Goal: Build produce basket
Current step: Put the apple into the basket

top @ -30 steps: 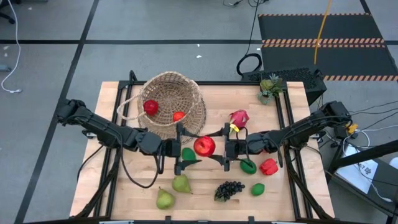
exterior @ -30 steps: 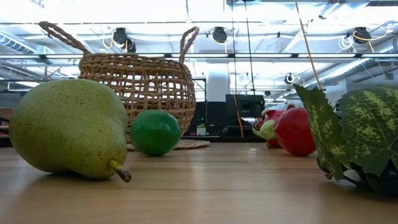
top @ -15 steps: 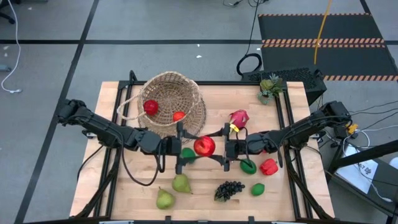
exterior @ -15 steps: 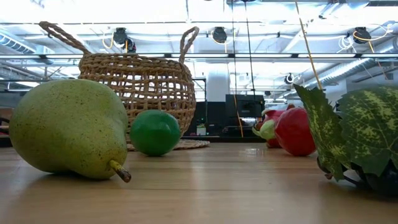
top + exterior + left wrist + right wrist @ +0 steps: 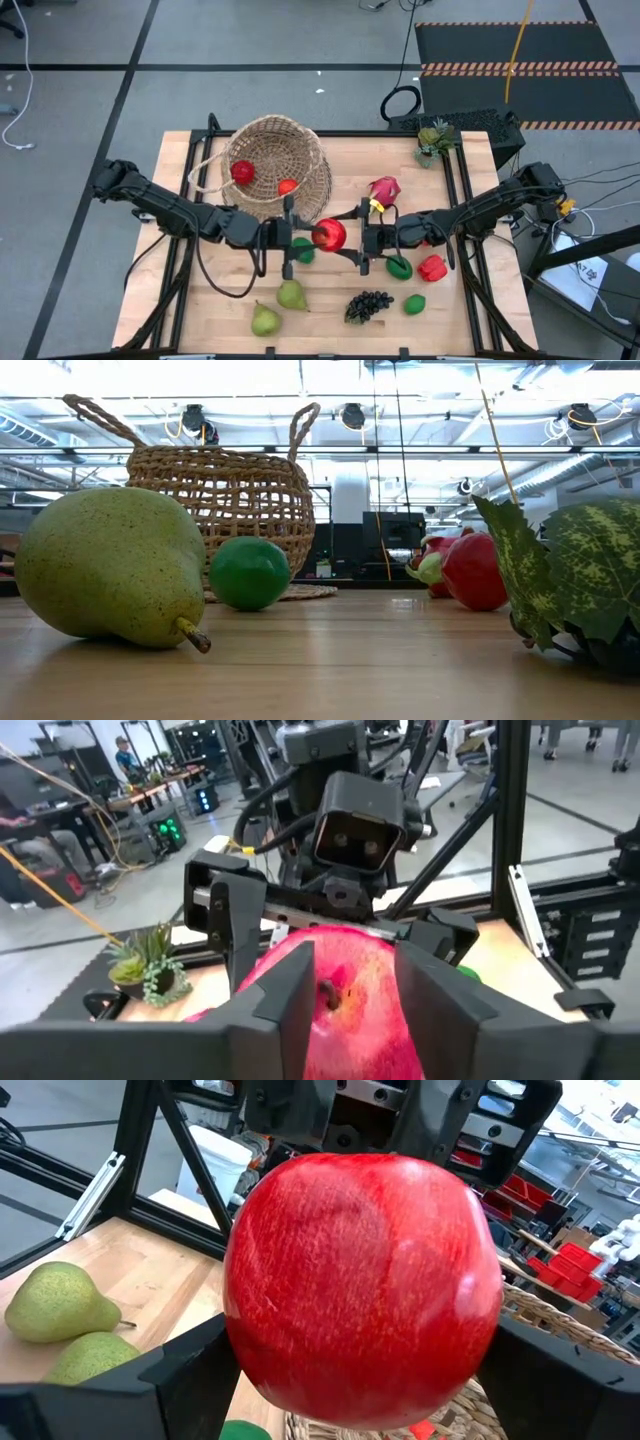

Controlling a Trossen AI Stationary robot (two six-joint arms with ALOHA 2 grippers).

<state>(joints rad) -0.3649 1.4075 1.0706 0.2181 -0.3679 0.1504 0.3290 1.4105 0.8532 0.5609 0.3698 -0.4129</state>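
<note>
A red apple (image 5: 329,235) hangs in the air over the middle of the table, between my two grippers. My left gripper (image 5: 300,238) comes at it from the table's left and my right gripper (image 5: 358,240) from the right; each is shut on it. The woven basket (image 5: 270,165) stands at the far left on its flat base, with two red fruits (image 5: 242,171) inside. Pears (image 5: 291,295), limes (image 5: 399,267), a red pepper (image 5: 432,267), grapes (image 5: 369,305) and a dragon fruit (image 5: 384,188) lie on the tabletop. My left gripper has its two fingers (image 5: 285,990) on the apple's stem end (image 5: 350,985), one on each side of the dimple. They lie level, coming from the table's left. The apple is lifted clear of the table. My right gripper pinches the apple's round sides (image 5: 250,1340) between its two widely spread fingers (image 5: 190,1370). The fingers lie level, coming from the table's right. The apple sits between them clear of the table, its stem end turned away toward the left gripper.
A small green potted plant (image 5: 435,137) stands at the far right corner. A lime (image 5: 303,250) lies on the table right below the left gripper. The black frame rails (image 5: 465,190) run along the table's left and right sides.
My left gripper's fingers have drawn together from wide open onto the apple's stem end. Both arms and the apple have stayed where they were.
</note>
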